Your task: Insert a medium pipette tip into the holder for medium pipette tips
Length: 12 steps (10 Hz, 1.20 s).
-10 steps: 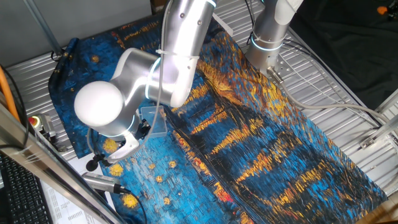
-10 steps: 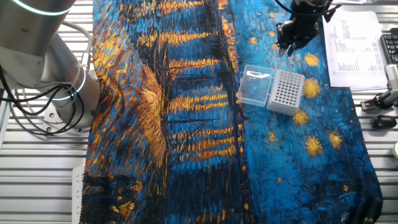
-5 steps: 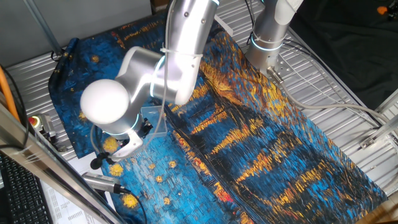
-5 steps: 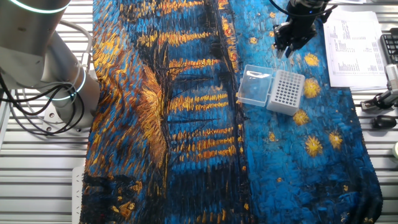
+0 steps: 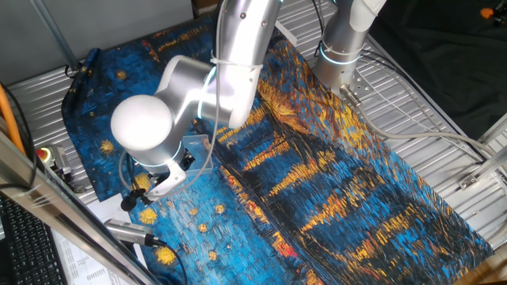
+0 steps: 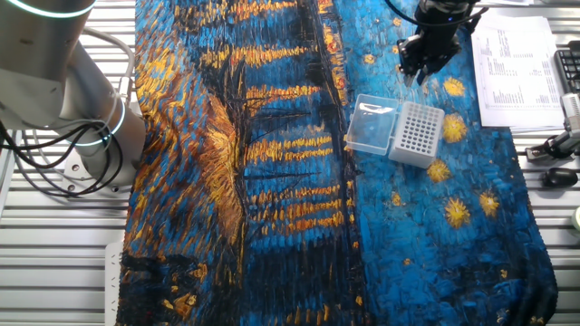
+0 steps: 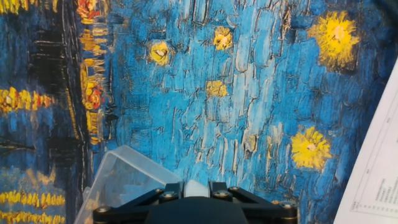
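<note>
White and square, the holder (image 6: 417, 133) sits on the blue starry cloth (image 6: 272, 181), its dotted top facing up, touching a clear box (image 6: 372, 127) on one side. Above and just past its far edge hangs the gripper (image 6: 419, 74), black, fingers pointing down, with a thin pale tip (image 6: 413, 80) seemingly pinched between them; how tightly, I cannot tell. Printed paper (image 6: 517, 68) lies beside the cloth. From the hand camera, the box's corner (image 7: 124, 180), the cloth and the paper's edge show.

Bright even light, soft shadows, sharp focus throughout.
</note>
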### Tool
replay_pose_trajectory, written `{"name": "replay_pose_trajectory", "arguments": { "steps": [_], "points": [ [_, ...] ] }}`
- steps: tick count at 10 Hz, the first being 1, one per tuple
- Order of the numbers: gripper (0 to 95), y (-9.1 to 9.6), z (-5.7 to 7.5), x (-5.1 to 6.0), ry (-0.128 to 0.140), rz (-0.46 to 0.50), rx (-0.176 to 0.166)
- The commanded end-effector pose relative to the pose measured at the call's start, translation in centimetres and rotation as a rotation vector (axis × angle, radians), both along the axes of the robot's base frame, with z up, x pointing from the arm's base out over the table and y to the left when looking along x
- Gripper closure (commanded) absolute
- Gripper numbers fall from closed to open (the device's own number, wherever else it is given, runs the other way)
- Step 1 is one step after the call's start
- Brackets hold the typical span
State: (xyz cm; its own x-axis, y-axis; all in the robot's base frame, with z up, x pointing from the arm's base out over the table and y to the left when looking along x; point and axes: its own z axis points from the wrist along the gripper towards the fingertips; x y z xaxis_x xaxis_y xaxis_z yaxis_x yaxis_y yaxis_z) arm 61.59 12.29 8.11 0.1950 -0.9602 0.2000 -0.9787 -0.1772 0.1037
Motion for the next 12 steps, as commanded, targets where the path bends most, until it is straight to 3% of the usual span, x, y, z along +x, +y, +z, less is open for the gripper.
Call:
{"name": "replay_pose_trajectory", "arguments": {
  "steps": [1,12],
  "points": [
    [76.0,0.04,-0.11,0.12,-0.003,0.003,-0.002],
    [76.0,-0.45,-0.06,0.22,-0.021,0.013,-0.003]
  ]
}}
